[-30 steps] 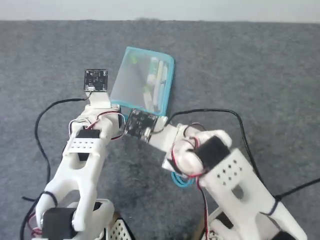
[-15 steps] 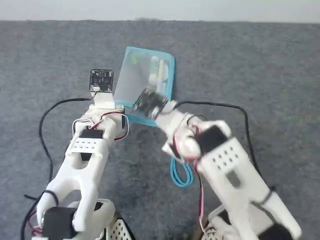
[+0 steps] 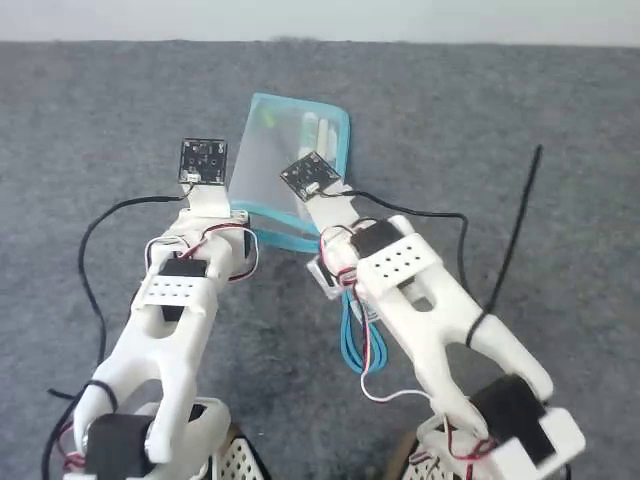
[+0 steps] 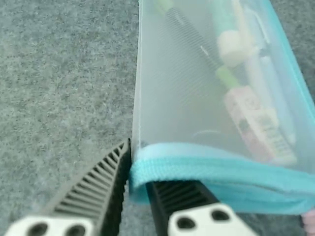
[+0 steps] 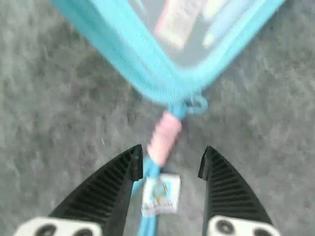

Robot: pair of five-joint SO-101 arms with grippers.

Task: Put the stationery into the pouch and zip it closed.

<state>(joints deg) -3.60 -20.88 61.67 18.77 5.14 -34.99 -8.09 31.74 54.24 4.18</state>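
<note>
Quick rundown of where things are: the left gripper (image 4: pixel 138 167) is clamped on the near corner of the pouch (image 4: pixel 197 98), one finger on each side of the teal zipper edge (image 4: pixel 221 167), so it's pinching the fabric right at that corner. The rest of the pouch stretches away ahead of those fingers, lying flat on the grey felt-like table cover (image 3: pixel 500 120). Through the see-through mesh you can make out the stationery (image 4: pixel 236 73) inside, lined up lengthwise along the pouch side away from the left gripper: a few pens or markers and something with a pink label, can't tell exactly what that is.

The right gripper (image 5: pixel 172 150) is partly open and holding nothing. It hangs just short of the other near corner of the pouch. The pink zipper charm (image 5: pixel 165 132) dangles off that corner and points back into the gap between the two fingers, closer to one of them, but whether it touches is hard to say. A small square tag (image 5: pixel 160 194) lies deeper in the gap, on a blue cord (image 3: pixel 355 335) that trails back under the right arm (image 3: pixel 420 290)

In the high view both arms sit side by side with their tips at the pouch's near edge
</note>
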